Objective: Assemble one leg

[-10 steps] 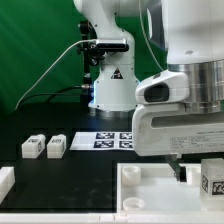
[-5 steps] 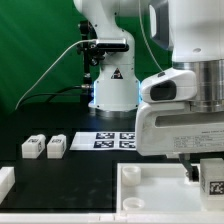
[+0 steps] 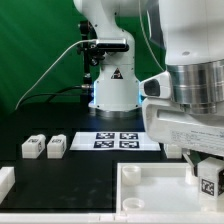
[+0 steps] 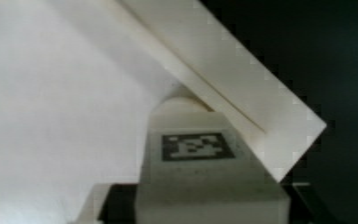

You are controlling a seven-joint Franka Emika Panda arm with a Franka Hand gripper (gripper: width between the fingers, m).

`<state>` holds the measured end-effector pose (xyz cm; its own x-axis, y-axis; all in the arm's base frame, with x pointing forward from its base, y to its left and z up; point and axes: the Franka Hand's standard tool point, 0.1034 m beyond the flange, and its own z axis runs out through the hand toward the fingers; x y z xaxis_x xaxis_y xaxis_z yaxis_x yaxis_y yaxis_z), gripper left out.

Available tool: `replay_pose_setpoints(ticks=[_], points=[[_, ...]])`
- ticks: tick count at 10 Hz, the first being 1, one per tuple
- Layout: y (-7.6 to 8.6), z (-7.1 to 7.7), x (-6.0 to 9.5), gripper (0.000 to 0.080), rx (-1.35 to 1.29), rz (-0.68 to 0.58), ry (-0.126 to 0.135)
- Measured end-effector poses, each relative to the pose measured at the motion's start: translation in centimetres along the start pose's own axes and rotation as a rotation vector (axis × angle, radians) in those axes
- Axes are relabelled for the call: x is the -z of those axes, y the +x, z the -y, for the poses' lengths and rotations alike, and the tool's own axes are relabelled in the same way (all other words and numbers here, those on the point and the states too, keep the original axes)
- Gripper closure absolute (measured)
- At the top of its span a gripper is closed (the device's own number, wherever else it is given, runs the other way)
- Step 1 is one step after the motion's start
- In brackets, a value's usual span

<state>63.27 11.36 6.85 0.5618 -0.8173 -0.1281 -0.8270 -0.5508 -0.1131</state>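
my gripper [image 4: 201,188] is clenched on a leg [image 4: 197,150]. it sits over the panel [image 3: 150,182]. two more legs [image 3: 44,147] rest near the table's far edge.

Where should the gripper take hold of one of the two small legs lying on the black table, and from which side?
Take the nearer leg across its two long flat side faces, coming straight down from above. It lies flat with a gap to its twin, so a finger fits between them.
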Motion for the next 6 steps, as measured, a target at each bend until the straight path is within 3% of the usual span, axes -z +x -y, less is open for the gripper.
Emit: replay_pose_setpoints(ticks=[3, 4, 6], points=[[-0.33, 0.18, -0.2, 0.0507, -0.473, 0.036, 0.026], [-0.42, 0.21, -0.25, 0.0506, -0.647, 0.05, 0.058], [-0.42, 0.25, -0.24, 0.0506, -0.815, 0.06, 0.066]])
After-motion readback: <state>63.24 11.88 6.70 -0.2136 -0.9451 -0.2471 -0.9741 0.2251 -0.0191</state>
